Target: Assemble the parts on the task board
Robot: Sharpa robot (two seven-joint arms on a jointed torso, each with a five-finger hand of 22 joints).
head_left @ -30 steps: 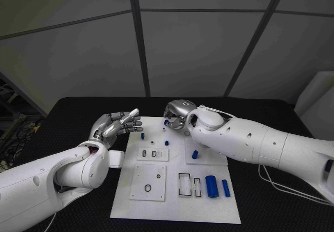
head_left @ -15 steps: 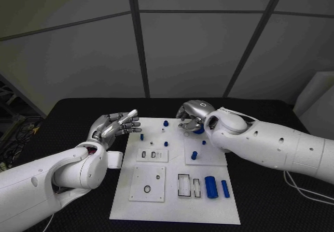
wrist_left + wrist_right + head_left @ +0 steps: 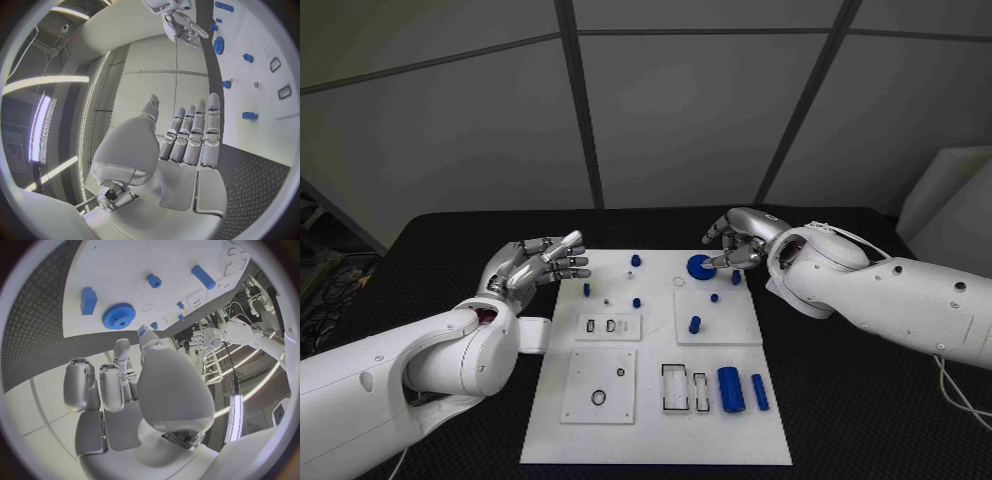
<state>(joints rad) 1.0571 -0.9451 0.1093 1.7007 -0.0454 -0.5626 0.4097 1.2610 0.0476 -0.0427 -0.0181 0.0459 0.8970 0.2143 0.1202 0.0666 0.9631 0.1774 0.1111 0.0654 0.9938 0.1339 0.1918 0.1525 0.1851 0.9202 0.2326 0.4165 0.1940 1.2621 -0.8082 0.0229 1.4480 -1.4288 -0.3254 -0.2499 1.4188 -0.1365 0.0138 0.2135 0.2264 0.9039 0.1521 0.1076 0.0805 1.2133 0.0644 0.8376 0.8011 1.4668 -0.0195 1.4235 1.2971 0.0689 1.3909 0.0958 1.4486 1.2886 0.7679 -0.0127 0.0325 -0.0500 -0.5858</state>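
The white task board (image 3: 733, 345) lies mid-table. A blue gear (image 3: 701, 266) lies flat near its far edge, also seen in the right wrist view (image 3: 119, 316). My right hand (image 3: 740, 245) hovers just right of the gear, its fingers loosely curved and holding nothing. My left hand (image 3: 538, 262) is raised off the board's far left corner, its fingers straight and apart, empty. Small blue pegs (image 3: 635, 260) stand across the far half. Two blue cylinders (image 3: 730, 388) lie at the near right.
Rectangular slots (image 3: 675, 385) and a small ring (image 3: 599, 397) sit in the board's near half. A blue block (image 3: 89, 300) stands close to the gear. Black table (image 3: 862, 400) surrounds the board. A white box (image 3: 538, 335) is on my left forearm at the board's left edge.
My right hand has moved right along the board's far edge. The blue gear now lies uncovered on the board beside it. My left hand has barely moved.
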